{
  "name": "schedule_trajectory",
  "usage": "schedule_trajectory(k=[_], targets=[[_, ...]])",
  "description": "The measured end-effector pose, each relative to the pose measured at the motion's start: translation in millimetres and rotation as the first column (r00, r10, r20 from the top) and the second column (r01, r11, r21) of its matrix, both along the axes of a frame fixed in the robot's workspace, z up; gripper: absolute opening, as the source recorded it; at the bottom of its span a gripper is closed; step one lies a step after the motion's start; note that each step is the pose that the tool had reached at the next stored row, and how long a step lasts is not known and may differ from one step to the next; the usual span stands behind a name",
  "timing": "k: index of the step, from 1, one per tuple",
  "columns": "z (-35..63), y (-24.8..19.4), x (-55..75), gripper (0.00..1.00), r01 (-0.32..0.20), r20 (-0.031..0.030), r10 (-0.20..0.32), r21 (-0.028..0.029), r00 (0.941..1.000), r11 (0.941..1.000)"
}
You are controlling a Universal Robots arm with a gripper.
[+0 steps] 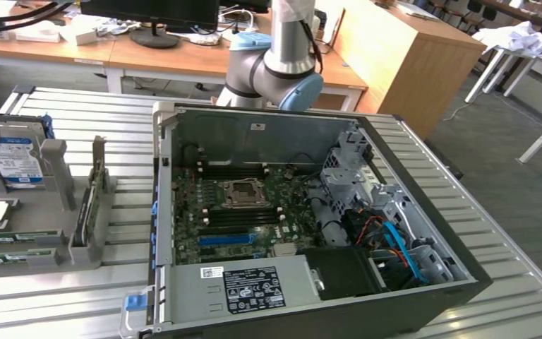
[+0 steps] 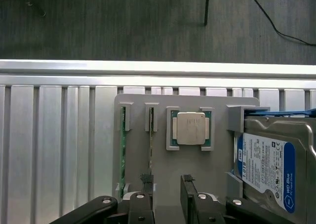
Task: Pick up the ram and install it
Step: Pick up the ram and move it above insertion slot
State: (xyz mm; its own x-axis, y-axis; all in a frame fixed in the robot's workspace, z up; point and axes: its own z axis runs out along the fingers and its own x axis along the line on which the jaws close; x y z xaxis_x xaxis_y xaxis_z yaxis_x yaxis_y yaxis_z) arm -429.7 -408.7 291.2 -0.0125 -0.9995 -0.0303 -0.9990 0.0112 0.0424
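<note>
The ram (image 2: 150, 145), a thin green stick, stands on its long edge in a narrow slot of a grey holder (image 2: 163, 164), its ends caught in small uprights. That most likely keeps the top edge free for a pinch from above. Its near end lies right under one finger of the claw (image 2: 167, 187). The claw hangs over the holder with its jaws partly open and nothing between them. The gap between the fingers sits a little to the side of the stick, over bare holder, not astride it.

A second stick (image 2: 122, 155) stands parallel in the next slot, on the side of the ram away from the claw's gap. On the other side, just beyond the claw's second finger, a square silver processor (image 2: 191, 128) rests flat in its own recess. Past that a hard drive (image 2: 269, 169) with a blue and white label stands in a bracket. Each part has its own seat, so none leans on another.

The holder rests on a ribbed metal counter (image 2: 49, 145). Well away from the claw, an open computer case (image 1: 167, 212) lies on its side, its motherboard (image 1: 243, 205) facing up so the dark slots can be reached from above.
</note>
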Motion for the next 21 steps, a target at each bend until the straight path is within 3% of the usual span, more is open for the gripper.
schedule_trajectory(k=[8, 13, 21], targets=[[-9.6, 0.0, 0.0, 0.36, 0.000, 0.0009, 0.000, 0.0004, 1.0000, 1.0000], [-9.9, -0.4, -0.1, 0.36, 0.000, 0.0009, 0.000, 0.0004, 1.0000, 1.0000], [-9.9, -10.8, -1.3, 0.36, 0.000, 0.0009, 0.000, 0.0004, 1.0000, 1.0000]])
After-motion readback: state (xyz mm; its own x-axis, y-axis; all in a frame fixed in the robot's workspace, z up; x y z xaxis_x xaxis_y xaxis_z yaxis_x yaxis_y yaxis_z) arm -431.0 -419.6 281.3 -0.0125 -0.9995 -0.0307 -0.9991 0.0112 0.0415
